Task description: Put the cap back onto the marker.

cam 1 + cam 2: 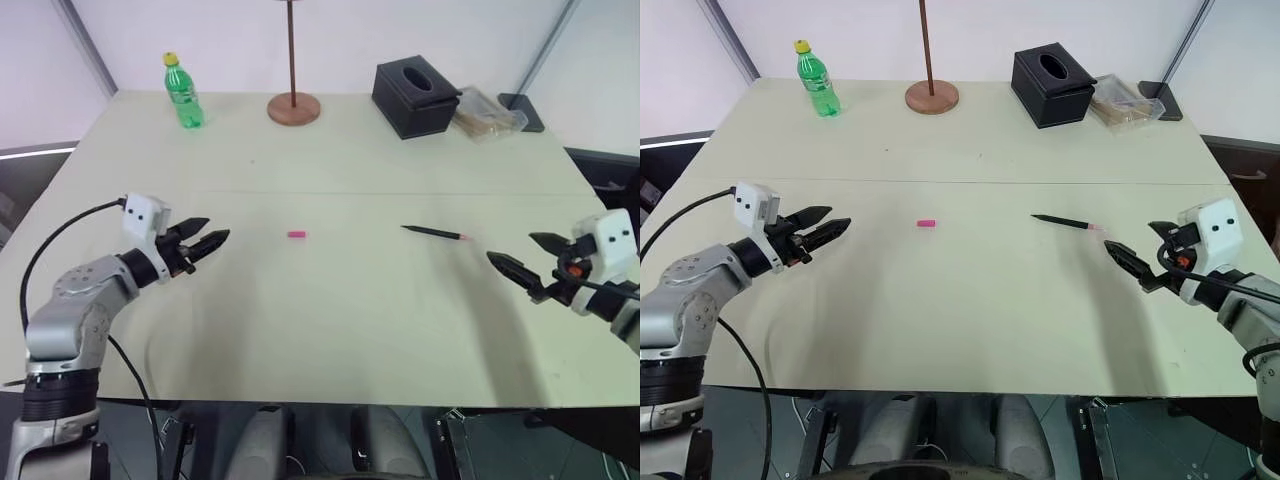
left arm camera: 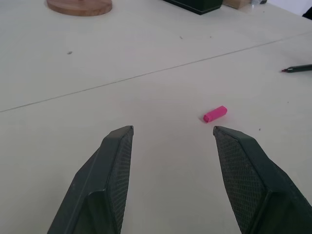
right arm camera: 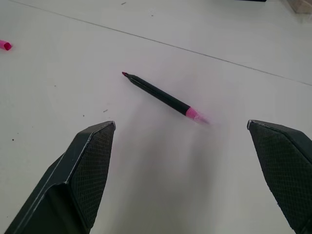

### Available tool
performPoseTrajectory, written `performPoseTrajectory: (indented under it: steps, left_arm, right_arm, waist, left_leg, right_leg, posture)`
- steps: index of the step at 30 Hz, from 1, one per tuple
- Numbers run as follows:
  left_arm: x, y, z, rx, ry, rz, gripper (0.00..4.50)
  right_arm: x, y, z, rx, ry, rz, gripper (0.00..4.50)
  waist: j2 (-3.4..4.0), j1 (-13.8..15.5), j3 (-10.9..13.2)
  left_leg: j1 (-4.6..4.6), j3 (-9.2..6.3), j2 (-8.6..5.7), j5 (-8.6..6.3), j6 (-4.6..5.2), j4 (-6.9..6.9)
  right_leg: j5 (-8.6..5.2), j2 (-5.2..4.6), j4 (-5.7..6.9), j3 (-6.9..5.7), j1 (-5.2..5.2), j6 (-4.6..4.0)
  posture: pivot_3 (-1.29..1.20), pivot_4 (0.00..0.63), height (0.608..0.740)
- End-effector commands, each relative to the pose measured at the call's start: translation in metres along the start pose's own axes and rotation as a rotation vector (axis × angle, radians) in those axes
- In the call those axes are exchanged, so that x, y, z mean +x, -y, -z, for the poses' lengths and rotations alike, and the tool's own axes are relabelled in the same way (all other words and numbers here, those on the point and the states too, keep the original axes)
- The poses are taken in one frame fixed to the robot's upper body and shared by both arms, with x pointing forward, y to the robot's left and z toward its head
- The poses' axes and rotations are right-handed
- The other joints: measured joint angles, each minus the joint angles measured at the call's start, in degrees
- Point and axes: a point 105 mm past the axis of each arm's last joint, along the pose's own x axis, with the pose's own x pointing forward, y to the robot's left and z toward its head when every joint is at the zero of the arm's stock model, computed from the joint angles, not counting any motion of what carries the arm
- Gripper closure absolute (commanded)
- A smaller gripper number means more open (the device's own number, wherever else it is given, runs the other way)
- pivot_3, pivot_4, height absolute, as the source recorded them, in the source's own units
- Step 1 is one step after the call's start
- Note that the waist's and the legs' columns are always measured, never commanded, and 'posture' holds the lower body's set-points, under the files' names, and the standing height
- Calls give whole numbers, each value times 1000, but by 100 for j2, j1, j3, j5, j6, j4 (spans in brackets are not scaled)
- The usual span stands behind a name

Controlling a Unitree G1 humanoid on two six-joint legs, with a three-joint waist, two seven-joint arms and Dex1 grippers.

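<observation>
So far nothing is done: on the table (image 1: 330,330), my left gripper (image 1: 212,244) at mid-left and my right gripper (image 1: 520,258) at mid-right both hang spread and empty. Right of centre lies the marker (image 1: 435,232), uncapped; left of centre, well apart from it, the cap (image 1: 297,234). Both pickups and the capping remain.

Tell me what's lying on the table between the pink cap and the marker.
Nothing: between the cap and the marker there is only bare table, as both eye views show.
</observation>
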Motion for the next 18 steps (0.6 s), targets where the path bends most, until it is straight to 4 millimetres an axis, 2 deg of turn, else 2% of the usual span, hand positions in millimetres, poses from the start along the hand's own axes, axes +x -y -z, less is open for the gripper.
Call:
performPoseTrajectory:
  steps: [1, 18]
  left_arm:
    - [-3, 5, -12, 31, 42, 17, 1788]
    - [-5, 5, -13, 19, 56, 19, 1788]
  right_arm:
    - [-4, 2, -11, -44, 33, 10, 0]
    - [0, 0, -10, -34, 56, 12, 0]
  waist:
    - [0, 0, 0]
    - [0, 0, 0]
  left_leg:
    - [0, 0, 0, 0, 0, 0]
    - [0, 0, 0, 0, 0, 0]
  right_leg:
    - [0, 0, 0, 0, 0, 0]
    - [0, 1, 0, 0, 0, 0]
  posture:
    - [0, 150, 740]
    - [0, 150, 740]
